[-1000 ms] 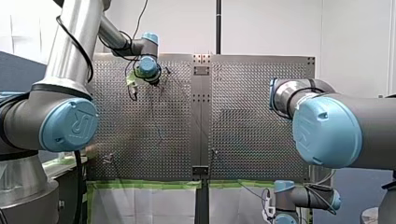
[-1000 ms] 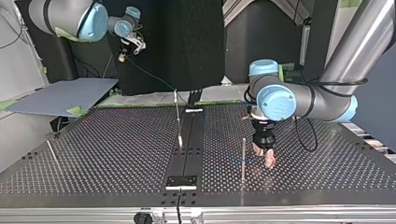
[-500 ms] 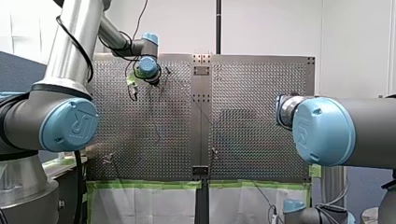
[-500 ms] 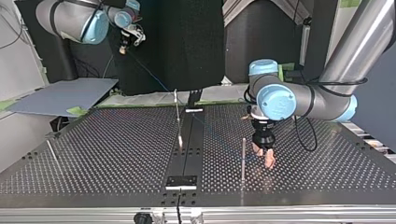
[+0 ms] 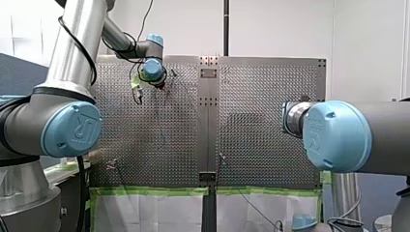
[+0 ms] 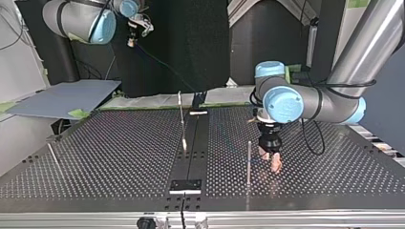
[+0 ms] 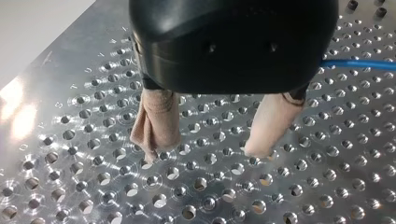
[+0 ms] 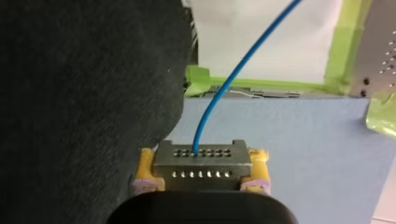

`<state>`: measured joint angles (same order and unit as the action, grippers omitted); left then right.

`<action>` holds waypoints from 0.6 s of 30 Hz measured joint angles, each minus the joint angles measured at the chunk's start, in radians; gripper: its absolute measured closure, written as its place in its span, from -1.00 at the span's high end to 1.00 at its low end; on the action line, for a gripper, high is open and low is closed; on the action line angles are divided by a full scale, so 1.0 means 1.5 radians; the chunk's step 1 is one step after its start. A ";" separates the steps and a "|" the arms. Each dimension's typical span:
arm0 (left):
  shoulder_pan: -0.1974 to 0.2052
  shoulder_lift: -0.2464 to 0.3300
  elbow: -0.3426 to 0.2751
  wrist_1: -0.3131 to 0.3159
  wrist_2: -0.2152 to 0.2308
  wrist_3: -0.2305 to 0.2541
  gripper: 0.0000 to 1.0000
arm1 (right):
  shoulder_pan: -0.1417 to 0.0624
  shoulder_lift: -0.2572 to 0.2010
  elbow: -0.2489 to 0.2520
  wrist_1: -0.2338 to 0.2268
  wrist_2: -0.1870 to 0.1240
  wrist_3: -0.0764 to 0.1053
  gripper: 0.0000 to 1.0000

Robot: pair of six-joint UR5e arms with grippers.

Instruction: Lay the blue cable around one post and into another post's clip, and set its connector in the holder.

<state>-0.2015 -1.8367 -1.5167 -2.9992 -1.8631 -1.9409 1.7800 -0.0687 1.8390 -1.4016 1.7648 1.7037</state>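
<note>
- My right gripper (image 6: 130, 40), clenched on the connector (image 8: 201, 164), hangs low past the bench's (image 6: 95, 157) arm-side edge, and the blue cable (image 8: 219, 100) runs up from it.
- My left gripper (image 7: 203, 150) is released with its tips at the bench, beside a post (image 6: 249, 162).
- Risk: pulling further may drag the unpinned cable clear of the post.
- The cable's route across the bench, the clip and the holder are too faint to make out.

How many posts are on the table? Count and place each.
3 in the top view: the far post at the middle, the near post beside my left gripper, the side post at the view's left. Others may be hidden.
</note>
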 joint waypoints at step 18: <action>0.004 0.000 0.000 0.001 0.001 -0.001 1.00 | 0.074 -0.123 -0.005 0.117 0.054 0.027 -1.00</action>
<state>-0.1958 -1.8368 -1.5168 -2.9976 -1.8615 -1.9429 1.8914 -0.2528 1.8311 -1.2255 1.8464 1.7440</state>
